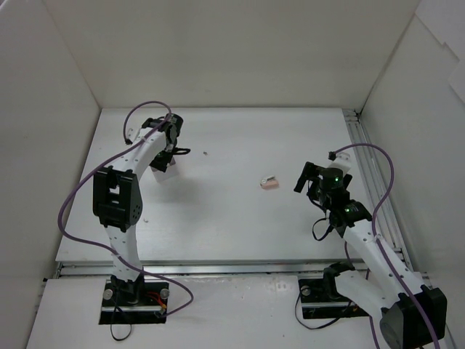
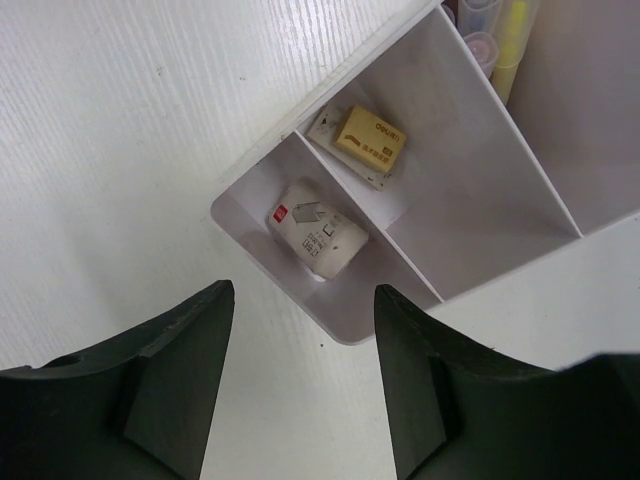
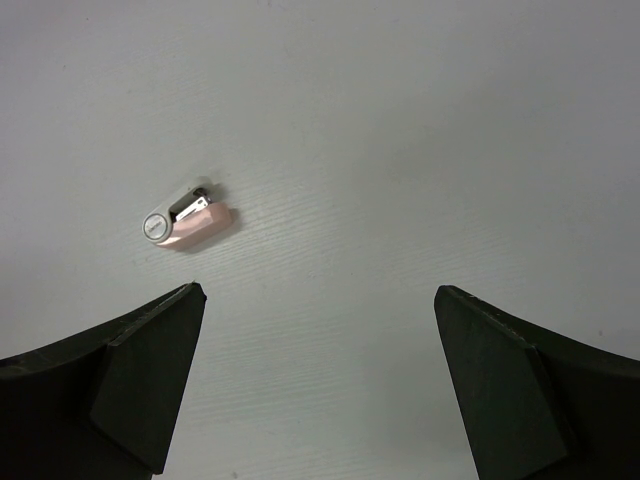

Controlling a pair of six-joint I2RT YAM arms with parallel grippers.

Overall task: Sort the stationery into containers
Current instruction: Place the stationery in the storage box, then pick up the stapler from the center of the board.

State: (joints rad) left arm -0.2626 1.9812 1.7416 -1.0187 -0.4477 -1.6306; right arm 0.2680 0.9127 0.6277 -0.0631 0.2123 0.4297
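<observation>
The left gripper (image 2: 302, 300) is hovering with its jaws standing apart and holding nothing, right over the lower-left end of the white plastic rectangular organizer (image 2: 460, 200). As I judge it, the risk here is the jaws dropping or swinging into the thin end wall, sliding or tipping the light tray and spilling what is sorted.

The right gripper (image 3: 318, 292) is hanging over the white counter (image 3: 400, 120) with jaws wide and empty. The small pink-and-grey stationery piece (image 3: 190, 222) is lying loose left of centre in that view, off the jaws' midline. A straight descent would likely be closing on bare counter or nudging the piece away.

In the organizer, the end compartment is holding a stubby white eraser with a red-marked sleeve (image 2: 315, 232). The middle one is holding a yellow eraser block (image 2: 371, 140) lying partly over a flat white block (image 2: 325, 125). The compartment at the upper right of the frame is showing yellow and pink pen-like sticks (image 2: 505, 40), cut off by the edge.
</observation>
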